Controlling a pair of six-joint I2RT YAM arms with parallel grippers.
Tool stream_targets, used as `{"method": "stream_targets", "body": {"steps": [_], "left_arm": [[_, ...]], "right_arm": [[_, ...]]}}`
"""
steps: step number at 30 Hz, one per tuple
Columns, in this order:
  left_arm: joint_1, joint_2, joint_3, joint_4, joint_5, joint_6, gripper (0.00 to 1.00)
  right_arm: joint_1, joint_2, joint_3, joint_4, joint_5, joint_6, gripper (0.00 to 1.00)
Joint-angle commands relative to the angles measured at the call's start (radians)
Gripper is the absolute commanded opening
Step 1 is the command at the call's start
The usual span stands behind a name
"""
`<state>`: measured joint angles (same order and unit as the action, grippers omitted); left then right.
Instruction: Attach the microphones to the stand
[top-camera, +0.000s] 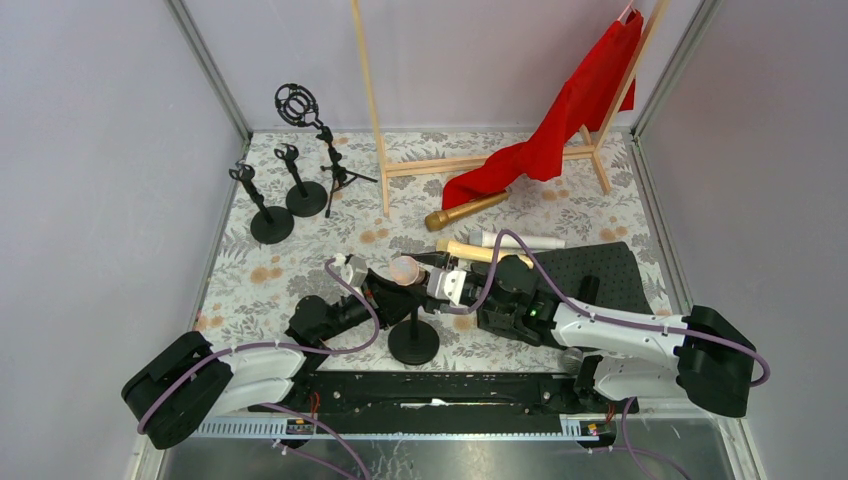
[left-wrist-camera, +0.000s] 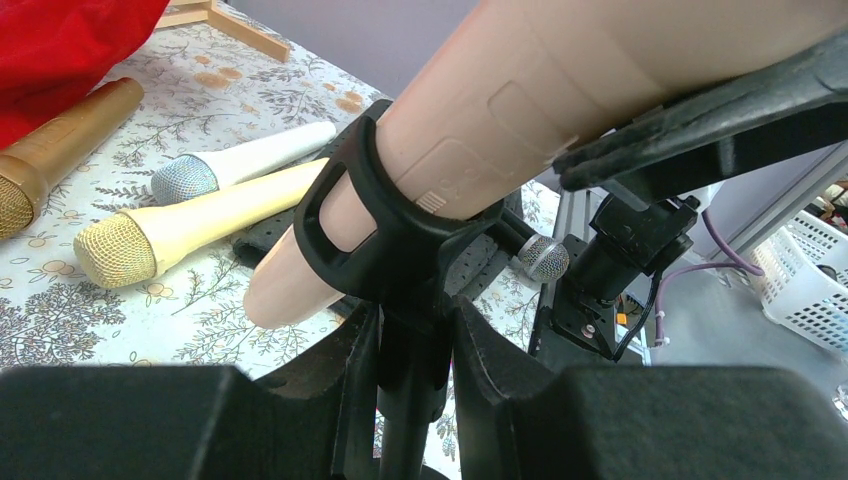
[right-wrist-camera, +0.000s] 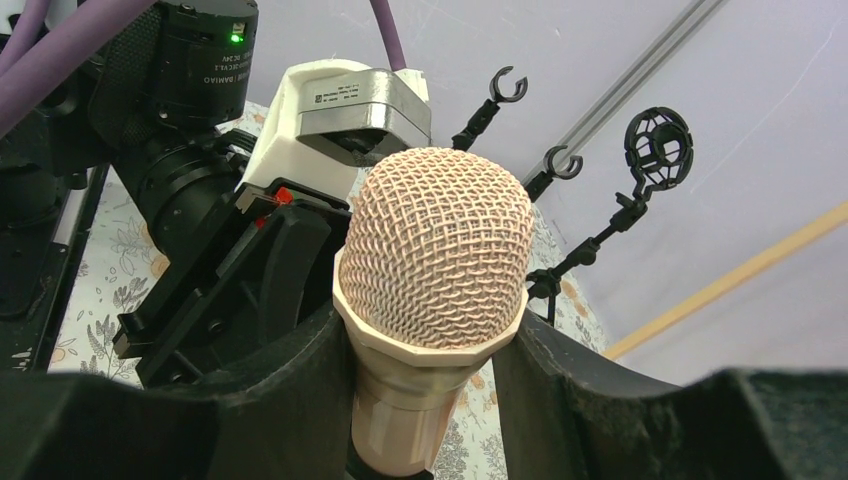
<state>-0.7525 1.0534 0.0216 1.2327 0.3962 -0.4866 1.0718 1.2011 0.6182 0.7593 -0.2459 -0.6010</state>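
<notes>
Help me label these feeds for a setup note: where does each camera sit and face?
Top external: above and behind the bases, looking down on the table; left arm and right arm show.
Left wrist: on the left arm, facing along the left gripper, shut on the stand.
Right wrist: on the right arm, facing past the right gripper toward the left arm.
Shared: both wrist views show the pink microphone.

Microphone in clip of near stand, three microphones lying behind it, three stands back left.
</notes>
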Motion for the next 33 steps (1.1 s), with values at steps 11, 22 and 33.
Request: {"method": "stream_targets", "body": {"steps": [11, 22, 33], "left_arm": [[0.003, -0.053, 0.001, 0.136, 0.003, -0.018, 0.0], [0.002, -0.07, 0.003, 0.115, 0.006, -0.015, 0.0], [0.002, -0.059, 0.011, 0.102, 0.0, -0.009, 0.0]], "right_arm": [[-0.077, 0.078, -0.082, -0.274, 0.153, -0.105, 0.0], [-0.107, 0.095, -0.091, -0.304, 0.163, -0.106, 0.0], [-0.109, 0.062, -0.049, -0.312, 0.134, -0.098, 0.02]]}}
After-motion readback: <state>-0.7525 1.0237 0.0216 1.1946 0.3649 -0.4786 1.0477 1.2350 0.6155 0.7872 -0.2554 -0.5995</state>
